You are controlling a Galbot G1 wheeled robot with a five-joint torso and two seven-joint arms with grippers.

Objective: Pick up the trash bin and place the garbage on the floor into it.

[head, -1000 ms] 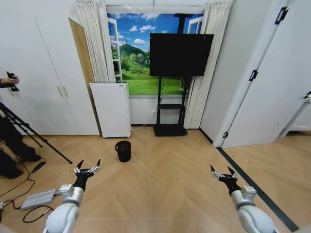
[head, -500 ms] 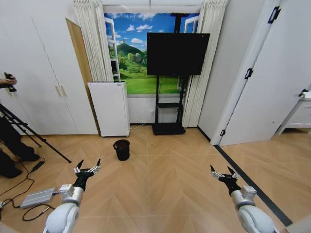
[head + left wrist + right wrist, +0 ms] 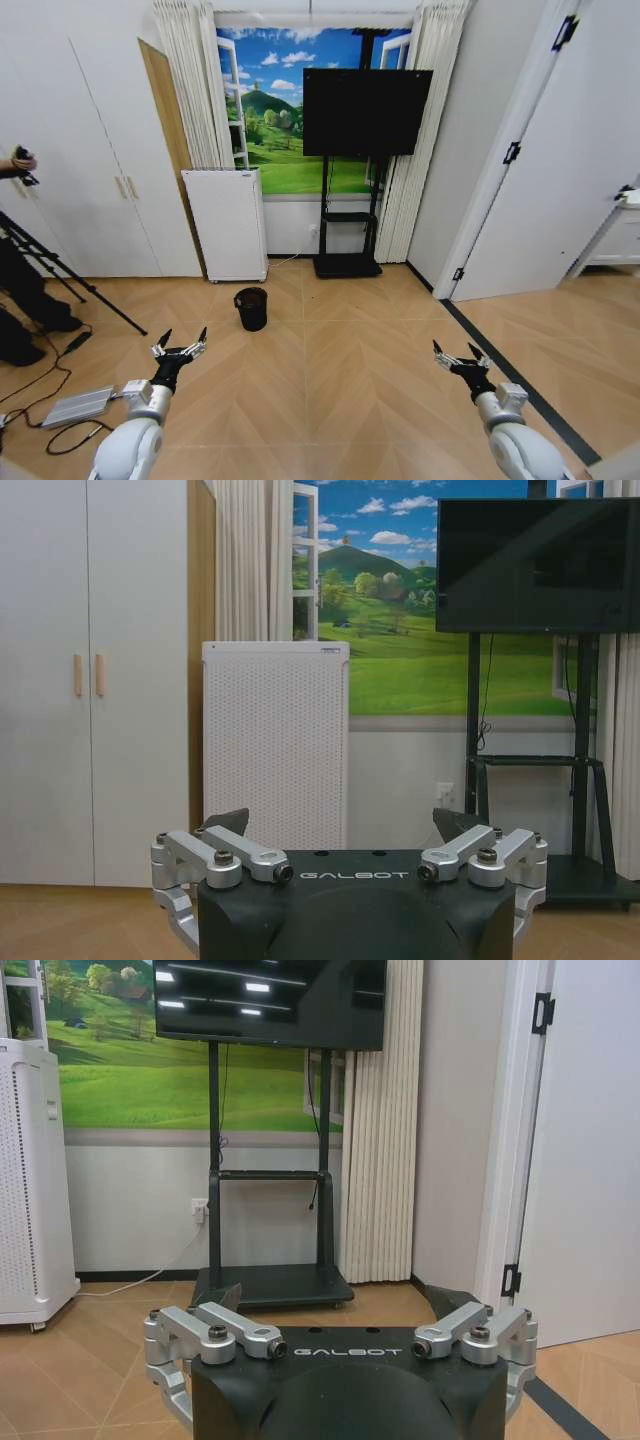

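From the head camera I have wide bare wooden floor [image 3: 340, 380] ahead of me. Its edges are the white cupboards [image 3: 80, 160] at 10 o'clock, the curtained back wall at 12 with the tall white perforated appliance [image 3: 226, 225] and the television on its black stand [image 3: 366, 112], and a white door [image 3: 560, 160] at 2 o'clock with a dark strip running along the floor beneath it. A tripod leg [image 3: 75, 283] and cables with a flat grey device [image 3: 78, 408] lie at 9 o'clock.

The trash bin [image 3: 251, 309] stands upright on the floor at about 11 o'clock, just in front of the appliance, well apart from both arms.

My left pincer [image 3: 180, 341] hangs low at 7 o'clock, fingers spread wide, holding nothing and touching nothing. My right pincer [image 3: 460, 353] hangs at 5 o'clock, likewise spread wide and empty. The wrist cameras show the same splayed fingers [image 3: 228, 822] over bare floor, facing the back wall.
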